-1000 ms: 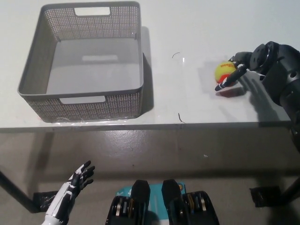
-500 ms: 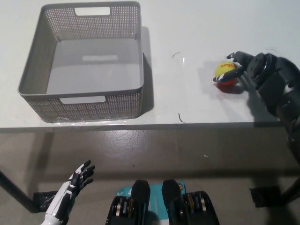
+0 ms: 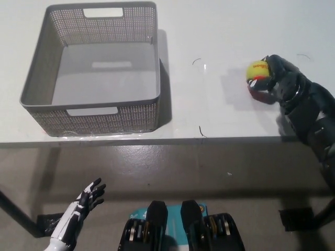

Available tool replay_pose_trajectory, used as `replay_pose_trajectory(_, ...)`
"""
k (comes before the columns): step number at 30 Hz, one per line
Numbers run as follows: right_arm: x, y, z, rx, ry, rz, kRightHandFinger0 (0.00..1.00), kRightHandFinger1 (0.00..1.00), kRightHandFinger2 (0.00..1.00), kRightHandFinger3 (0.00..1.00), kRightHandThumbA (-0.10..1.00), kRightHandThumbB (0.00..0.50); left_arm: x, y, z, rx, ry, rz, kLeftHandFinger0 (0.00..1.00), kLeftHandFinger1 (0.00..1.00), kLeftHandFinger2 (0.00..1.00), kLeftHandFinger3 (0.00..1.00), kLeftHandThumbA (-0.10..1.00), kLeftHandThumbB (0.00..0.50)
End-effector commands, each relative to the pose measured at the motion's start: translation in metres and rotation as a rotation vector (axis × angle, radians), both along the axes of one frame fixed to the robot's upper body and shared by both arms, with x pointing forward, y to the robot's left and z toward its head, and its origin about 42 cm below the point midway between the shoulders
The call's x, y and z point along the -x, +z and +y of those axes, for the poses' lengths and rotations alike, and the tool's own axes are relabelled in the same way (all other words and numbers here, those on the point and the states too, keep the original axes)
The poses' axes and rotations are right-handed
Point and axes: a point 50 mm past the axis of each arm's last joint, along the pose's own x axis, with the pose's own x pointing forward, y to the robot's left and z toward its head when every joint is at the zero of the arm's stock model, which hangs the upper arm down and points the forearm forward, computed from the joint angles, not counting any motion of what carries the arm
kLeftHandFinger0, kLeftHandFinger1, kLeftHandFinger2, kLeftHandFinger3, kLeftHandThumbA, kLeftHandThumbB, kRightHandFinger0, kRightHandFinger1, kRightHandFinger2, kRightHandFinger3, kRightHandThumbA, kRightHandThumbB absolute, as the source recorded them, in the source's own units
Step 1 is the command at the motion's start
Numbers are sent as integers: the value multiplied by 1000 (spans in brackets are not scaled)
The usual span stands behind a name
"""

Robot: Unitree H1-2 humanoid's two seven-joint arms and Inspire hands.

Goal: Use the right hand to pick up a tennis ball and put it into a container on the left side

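Our black right hand (image 3: 277,83) curled round yellow tennis ball (image 3: 257,69) at table's (image 3: 220,115) right side, fingers wrapping it. Grey basket (image 3: 91,68) lies well apart toward our left, empty; carry runs leftward. White left hand (image 3: 86,201) idles below table edge, fingers spread, holding nothing.

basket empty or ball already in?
Empty: the grey basket shows only bare floor; the tennis ball is at the right hand, far right.
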Motion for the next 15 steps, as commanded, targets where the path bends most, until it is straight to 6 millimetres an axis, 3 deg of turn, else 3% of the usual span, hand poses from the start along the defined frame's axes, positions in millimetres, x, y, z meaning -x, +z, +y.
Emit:
replay_pose_trajectory(1,-15,59,5,-129,-27,-280,0,501,895,907,-100,163,-11,18,8,-14,-15,-67,1000,1000,1000,1000,1000,324)
replay_pose_trajectory(3,-15,61,5,-158,-30,-306,0,487,872,898,-100,167,-11,18,8,-8,-14,-66,1000,1000,1000,1000,1000,324)
replay_pose_trajectory(9,-18,86,11,-334,-31,-436,0,398,708,720,-100,165,-12,17,9,-18,-14,-75,1000,1000,1000,1000,1000,326)
replay_pose_trajectory(15,-23,128,27,-396,26,-543,0,382,724,772,-100,121,-12,17,8,-11,-17,-72,1000,1000,1000,1000,1000,327)
